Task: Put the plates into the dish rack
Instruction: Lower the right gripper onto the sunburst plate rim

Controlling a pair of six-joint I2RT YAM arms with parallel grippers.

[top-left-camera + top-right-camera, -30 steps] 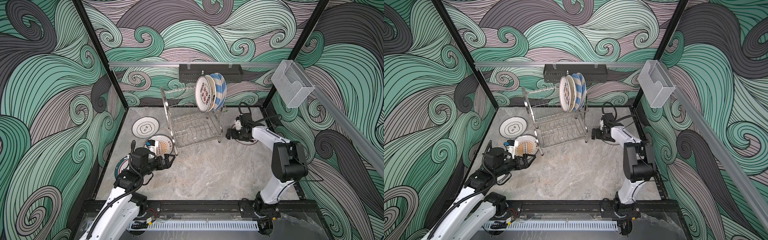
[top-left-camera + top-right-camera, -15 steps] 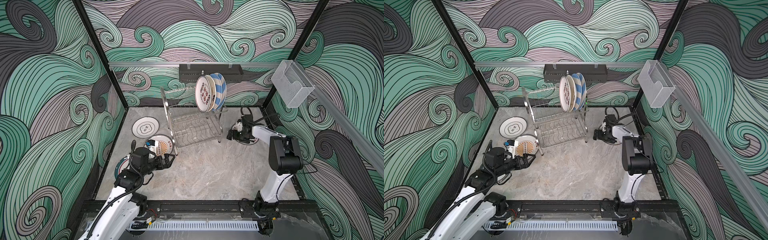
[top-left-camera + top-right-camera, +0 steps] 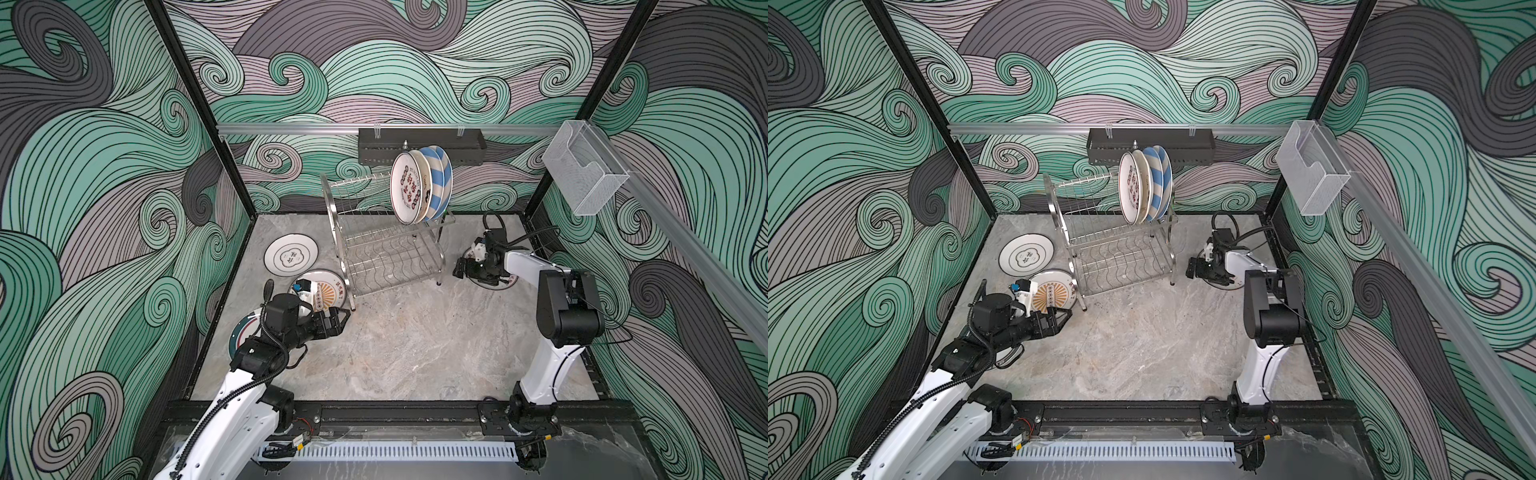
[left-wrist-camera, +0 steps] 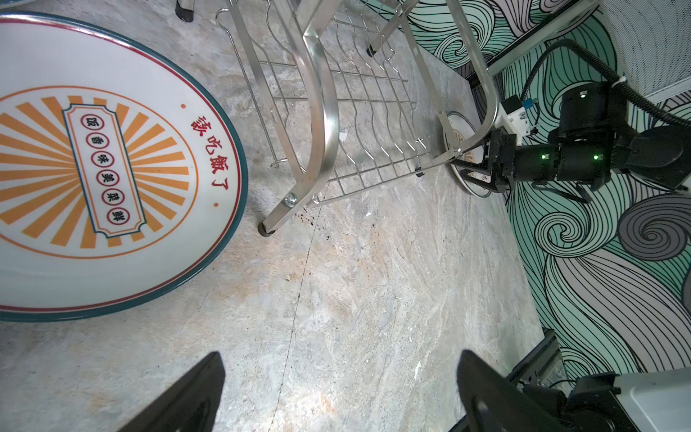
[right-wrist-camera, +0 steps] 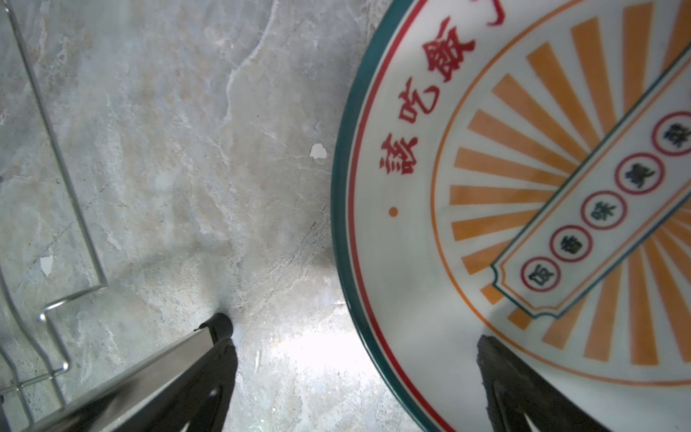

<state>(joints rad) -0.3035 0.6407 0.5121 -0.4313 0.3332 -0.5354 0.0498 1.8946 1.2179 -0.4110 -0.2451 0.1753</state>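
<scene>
The dish rack (image 3: 386,249) stands at the back middle of the table. Its upper tier holds four upright plates: a white one with red-black characters (image 3: 405,189), a cream one, and two blue-striped ones (image 3: 441,178). An orange-sunburst plate (image 3: 505,283) lies flat right of the rack. My right gripper (image 3: 459,271) is open low at its rim (image 5: 523,187), one finger over the plate and the other beside a rack foot (image 5: 218,324). My left gripper (image 3: 343,320) is open over bare table (image 4: 340,381), next to a second sunburst plate (image 4: 93,168).
A black-cloud plate (image 3: 291,254) lies left of the rack. A teal-rimmed plate (image 3: 241,334) is partly hidden under my left arm. A black perforated tray (image 3: 419,145) hangs on the back rail. A silver mesh box (image 3: 582,170) hangs on the right rail.
The right arm's elbow has swung in and up while its gripper stayed low at the sunburst plate's rim, still open. The left arm has not moved.
</scene>
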